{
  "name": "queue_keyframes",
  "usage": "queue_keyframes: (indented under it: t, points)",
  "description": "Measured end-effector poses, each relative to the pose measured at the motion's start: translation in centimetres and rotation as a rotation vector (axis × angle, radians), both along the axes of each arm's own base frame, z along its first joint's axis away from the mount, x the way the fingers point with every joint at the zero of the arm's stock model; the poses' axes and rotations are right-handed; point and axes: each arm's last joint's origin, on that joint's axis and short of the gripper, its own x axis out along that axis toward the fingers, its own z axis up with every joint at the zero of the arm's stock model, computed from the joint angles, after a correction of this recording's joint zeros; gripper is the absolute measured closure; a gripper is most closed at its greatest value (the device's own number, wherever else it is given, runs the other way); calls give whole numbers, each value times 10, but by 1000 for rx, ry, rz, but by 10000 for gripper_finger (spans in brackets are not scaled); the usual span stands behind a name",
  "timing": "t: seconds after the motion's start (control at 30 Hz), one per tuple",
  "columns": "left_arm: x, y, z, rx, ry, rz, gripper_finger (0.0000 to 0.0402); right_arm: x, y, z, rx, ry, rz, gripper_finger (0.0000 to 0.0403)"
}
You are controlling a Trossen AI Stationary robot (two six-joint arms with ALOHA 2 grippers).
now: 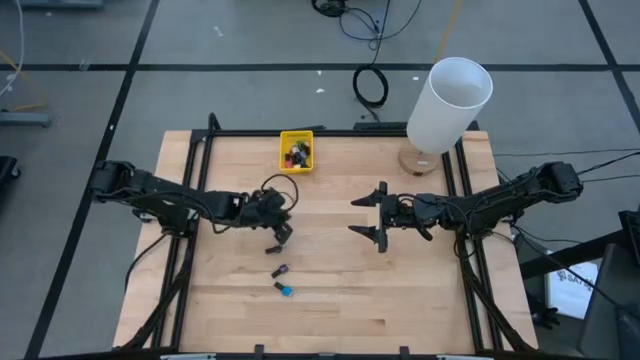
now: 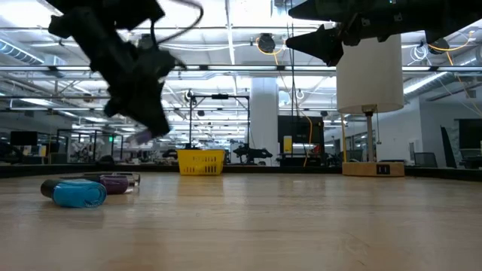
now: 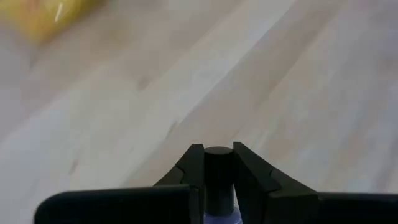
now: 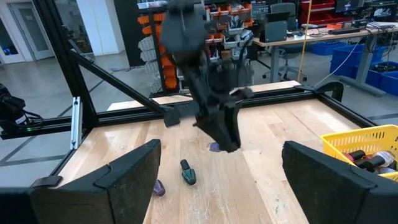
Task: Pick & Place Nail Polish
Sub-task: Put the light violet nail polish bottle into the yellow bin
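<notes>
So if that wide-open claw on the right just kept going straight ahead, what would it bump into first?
Probably the left gripper, which hangs in its line, shut on a nail polish bottle. The right gripper points straight at it across the table, though depth is hard to judge.

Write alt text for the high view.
Left gripper, shut on a nail polish bottle, hangs above a wooden table; three bottles lie nearer the front edge. Right gripper waits open; a yellow bin holds more.
</notes>
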Motion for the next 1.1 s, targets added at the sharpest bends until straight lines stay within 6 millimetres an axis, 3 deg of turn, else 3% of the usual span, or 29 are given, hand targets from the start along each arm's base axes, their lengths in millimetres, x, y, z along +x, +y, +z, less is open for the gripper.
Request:
queue_keyframes:
  t: [0.2, 0.37, 0.63, 1.1]
  points:
    - [13, 3, 21, 121, -202, -80, 364, 0, 0, 0, -1, 4, 0, 83]
    - [20, 23, 38, 192, -334, -44, 364, 0, 0, 0, -1, 4, 0, 83]
    - [18, 69, 43, 255, -365, 27, 363, 0, 0, 0, -1, 4, 0, 83]
    - [-3, 144, 39, 297, -327, 239, 364, 0, 0, 0, -5, 4, 0, 83]
